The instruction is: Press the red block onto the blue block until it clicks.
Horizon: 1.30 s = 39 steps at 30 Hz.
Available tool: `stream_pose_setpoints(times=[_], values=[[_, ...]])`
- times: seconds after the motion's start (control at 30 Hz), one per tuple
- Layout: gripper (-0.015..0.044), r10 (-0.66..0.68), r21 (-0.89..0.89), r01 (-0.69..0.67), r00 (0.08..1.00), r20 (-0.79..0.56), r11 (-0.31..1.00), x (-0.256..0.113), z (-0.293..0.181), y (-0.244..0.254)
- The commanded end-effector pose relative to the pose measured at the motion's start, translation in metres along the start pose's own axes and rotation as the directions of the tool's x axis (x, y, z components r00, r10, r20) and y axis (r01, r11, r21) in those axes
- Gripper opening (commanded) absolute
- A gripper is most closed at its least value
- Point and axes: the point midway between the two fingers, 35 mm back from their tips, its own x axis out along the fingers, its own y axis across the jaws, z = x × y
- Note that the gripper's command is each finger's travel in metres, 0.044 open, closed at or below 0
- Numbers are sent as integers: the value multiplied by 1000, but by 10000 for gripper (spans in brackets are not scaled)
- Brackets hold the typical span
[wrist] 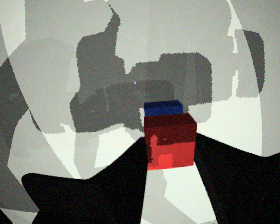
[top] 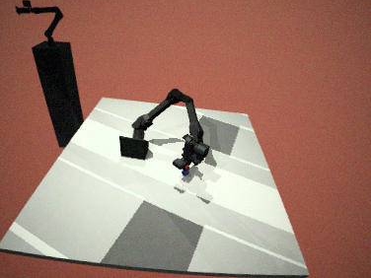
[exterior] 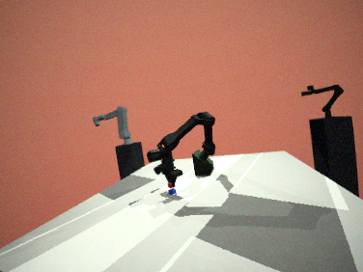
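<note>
Red block sits clasped in the gripper, just above or on the blue block; contact is unclear. Across the wrist view from the left, one matte black finger tapers to the red block's side. Next, the blue block shows a dark, flat-edged strip beyond the red one. Square both up before pressing, then push straight down, firmly and evenly, keeping the grip until they seat; a tilt could jam the fit. The red block is boxy, sharp-edged, its face partly lit. The other finger, equally dark, flanks it rightward.
</note>
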Motion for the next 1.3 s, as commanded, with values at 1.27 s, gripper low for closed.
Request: stream_pose_setpoints(times=[1.27], values=[[79,1,3,-1,1000,-1,1000,18,1,-1]])
